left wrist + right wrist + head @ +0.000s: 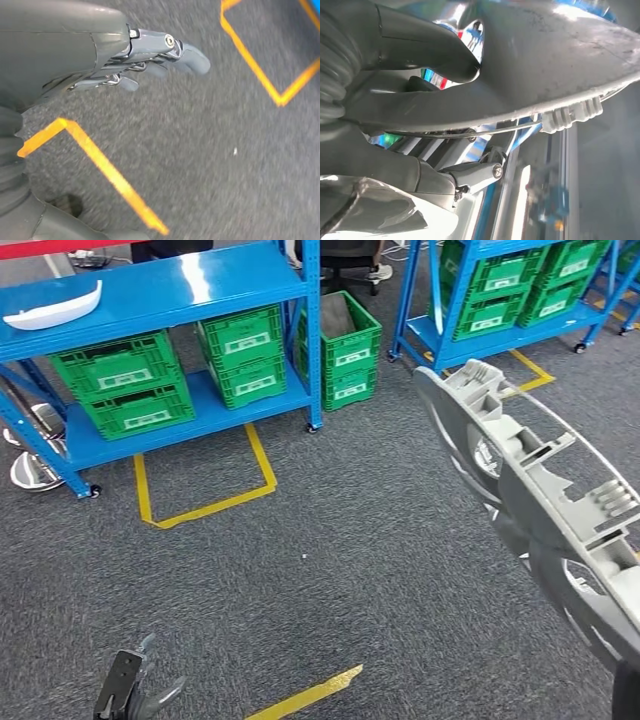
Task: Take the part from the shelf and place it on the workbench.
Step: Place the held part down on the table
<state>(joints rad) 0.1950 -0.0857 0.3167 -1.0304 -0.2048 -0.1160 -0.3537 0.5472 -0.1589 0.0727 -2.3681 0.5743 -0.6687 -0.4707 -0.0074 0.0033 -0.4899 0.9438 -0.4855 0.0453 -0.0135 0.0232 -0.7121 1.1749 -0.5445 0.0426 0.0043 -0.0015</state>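
Observation:
The part [543, 500] is a long, curved grey plastic piece with ribs and clips on its inner side. It is lifted over the carpet at the right of the head view, running from the middle right down to the lower right corner. My right hand [414, 55] grips it: the thick thumb lies over the part's smooth face [554, 55] and the darker fingers [478, 172] press from the other side. My left hand [132, 690] hangs low at the bottom left over the floor, its fingers [166, 50] stretched out and holding nothing.
A blue shelf [151, 290] at the back left carries a white part [53, 308] on top and green crates [121, 385] below. Another green crate [343, 345] stands on the floor beside it. A second blue shelf [490, 330] is at the back right. Yellow tape lines [204, 505] mark the grey carpet.

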